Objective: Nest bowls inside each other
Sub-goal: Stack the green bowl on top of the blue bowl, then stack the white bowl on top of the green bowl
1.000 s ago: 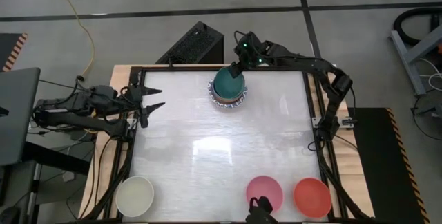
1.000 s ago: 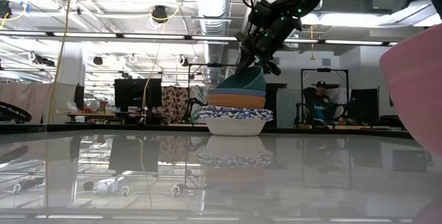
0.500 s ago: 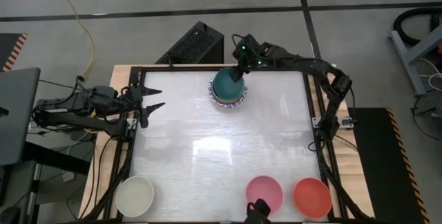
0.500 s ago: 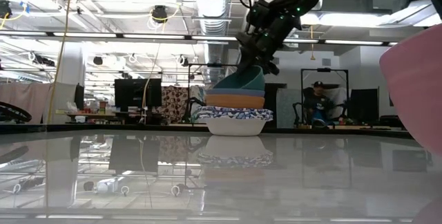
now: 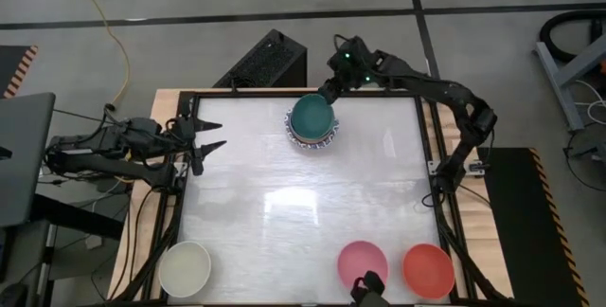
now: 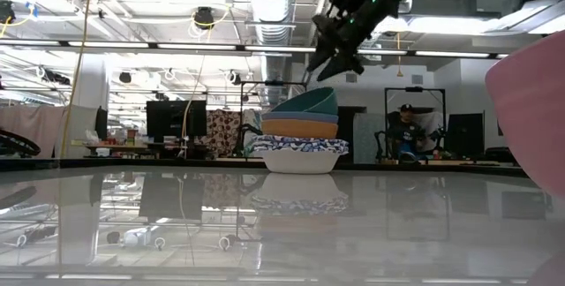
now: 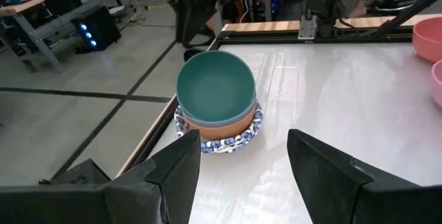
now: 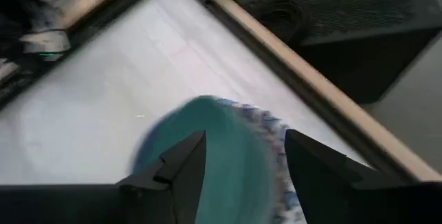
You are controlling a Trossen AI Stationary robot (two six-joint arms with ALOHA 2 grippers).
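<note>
Several bowls sit nested at the table's far edge, the teal bowl [image 5: 313, 117] tilted on top of the stack [image 6: 301, 141], probably not fully seated. Right gripper [image 5: 330, 88] hovers just above it, fingers apart and empty. Left gripper [image 5: 210, 141] waits open at the left edge. Cream bowl [image 5: 185, 268], pink bowl [image 5: 363, 262] and red bowl [image 5: 428, 270] lie apart along the near edge, unnested.

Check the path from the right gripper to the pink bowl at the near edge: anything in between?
Nothing visible does. The right gripper hangs open above the stack topped by the round teal bowl. Between there and the plain pink bowl the high view shows only bare white tabletop; the red bowl sits beside it.
</note>
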